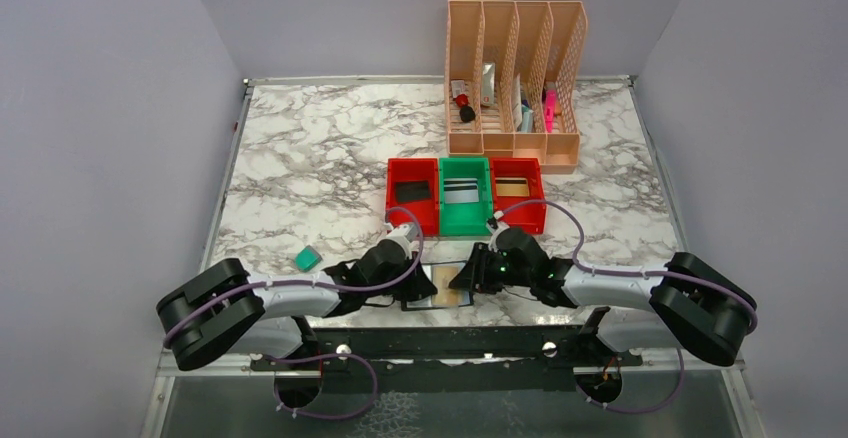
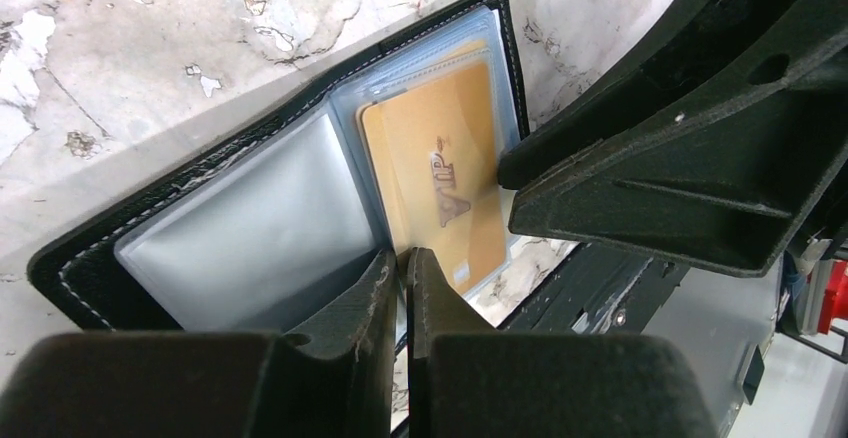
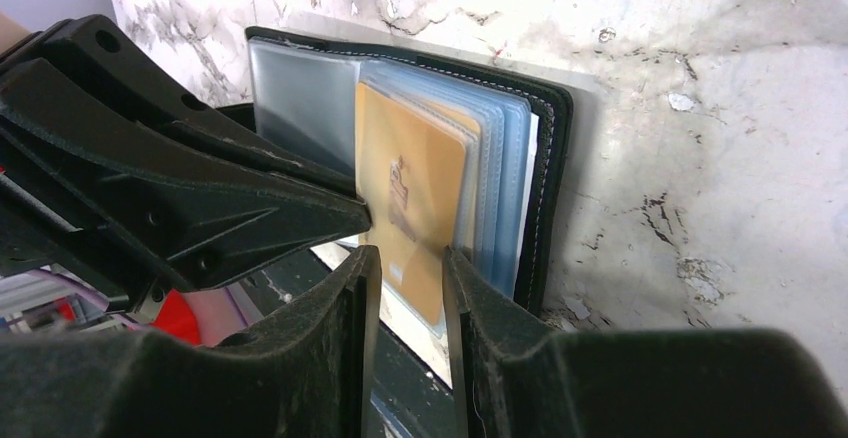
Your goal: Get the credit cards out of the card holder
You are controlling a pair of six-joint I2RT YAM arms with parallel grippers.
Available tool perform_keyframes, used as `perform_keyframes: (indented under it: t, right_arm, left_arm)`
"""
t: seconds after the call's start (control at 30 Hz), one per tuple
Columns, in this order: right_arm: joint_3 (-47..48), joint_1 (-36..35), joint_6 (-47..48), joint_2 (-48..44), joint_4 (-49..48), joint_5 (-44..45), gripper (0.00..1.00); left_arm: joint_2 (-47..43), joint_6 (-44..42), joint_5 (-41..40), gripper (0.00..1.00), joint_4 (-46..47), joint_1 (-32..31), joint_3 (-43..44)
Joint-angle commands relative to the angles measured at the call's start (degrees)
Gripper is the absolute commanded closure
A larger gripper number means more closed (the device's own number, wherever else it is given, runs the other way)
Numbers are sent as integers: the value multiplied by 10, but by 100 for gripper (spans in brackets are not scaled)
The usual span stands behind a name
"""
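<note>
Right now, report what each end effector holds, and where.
Left end effector pinches the gold card's left edge, in the middle of the card holder; right end effector straddles the gold card, grip unclear.

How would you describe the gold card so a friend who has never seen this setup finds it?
Start at the middle of the marble table's near edge, where a black card holder lies open. Inside it sits the gold card, marked VIP, while the sleeve beside it is plain grey.
</note>
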State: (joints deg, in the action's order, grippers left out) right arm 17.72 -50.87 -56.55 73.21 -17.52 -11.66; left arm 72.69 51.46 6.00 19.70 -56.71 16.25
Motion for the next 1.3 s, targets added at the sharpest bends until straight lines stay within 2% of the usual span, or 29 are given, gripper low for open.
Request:
perform_keyframes:
  t: [0.0, 0.6, 0.93, 1.1, 1.27]
  right_arm:
    - [-27, -3, 6, 13, 111, 29, 65]
    - [-9, -3, 18, 14, 125, 37, 67]
    - [55, -3, 85, -42, 159, 12, 62]
    - [90, -3, 101, -42, 152, -3, 60]
    - [111, -3, 94, 11, 117, -32, 59]
  left_arm:
    - [-22, -5, -15, 100, -9, -2, -14]
    - [-71, -52, -10, 100, -94, 34, -8]
    - [-69, -53, -1, 100, -84, 34, -5]
    - [-72, -51, -6, 91, -83, 33, -7]
    - [-74, -49, -7, 83, -86, 34, -7]
